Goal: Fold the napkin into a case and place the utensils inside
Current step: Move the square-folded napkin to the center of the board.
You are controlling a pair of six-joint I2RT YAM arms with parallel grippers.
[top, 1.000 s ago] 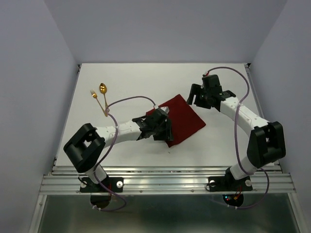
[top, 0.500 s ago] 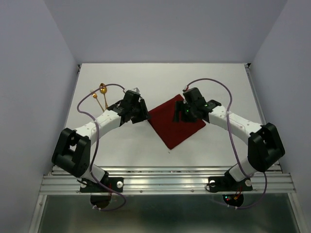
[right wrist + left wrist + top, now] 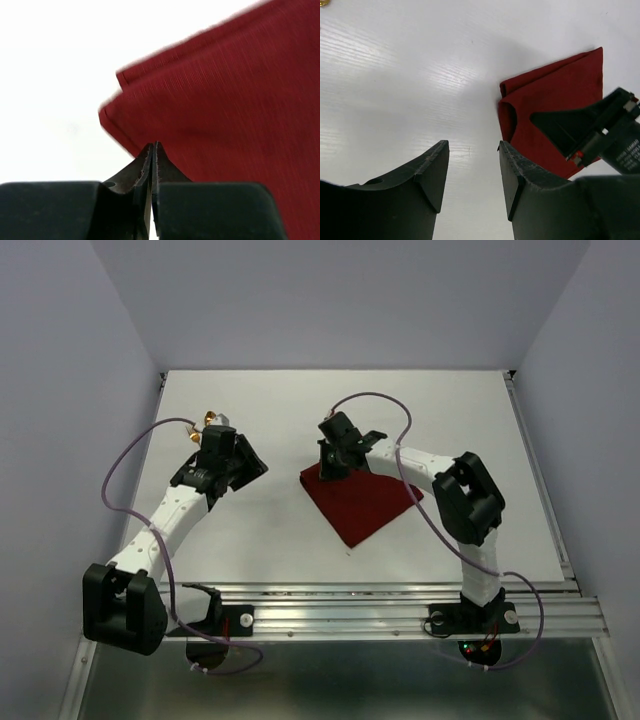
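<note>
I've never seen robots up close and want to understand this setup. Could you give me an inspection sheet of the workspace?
Surface: white table, flat.
Job's things: dark red napkin lying folded, layered edges at one corner; utensils mostly hidden by the left arm, only their gold heads show.
Clutter: nothing seen.
Grippers: left gripper open, empty, above bare table; right gripper shut at the napkin's corner.
Cables: purple cables loop off both arms.
Surroundings: plain pale walls; metal rail at near edge.
</note>
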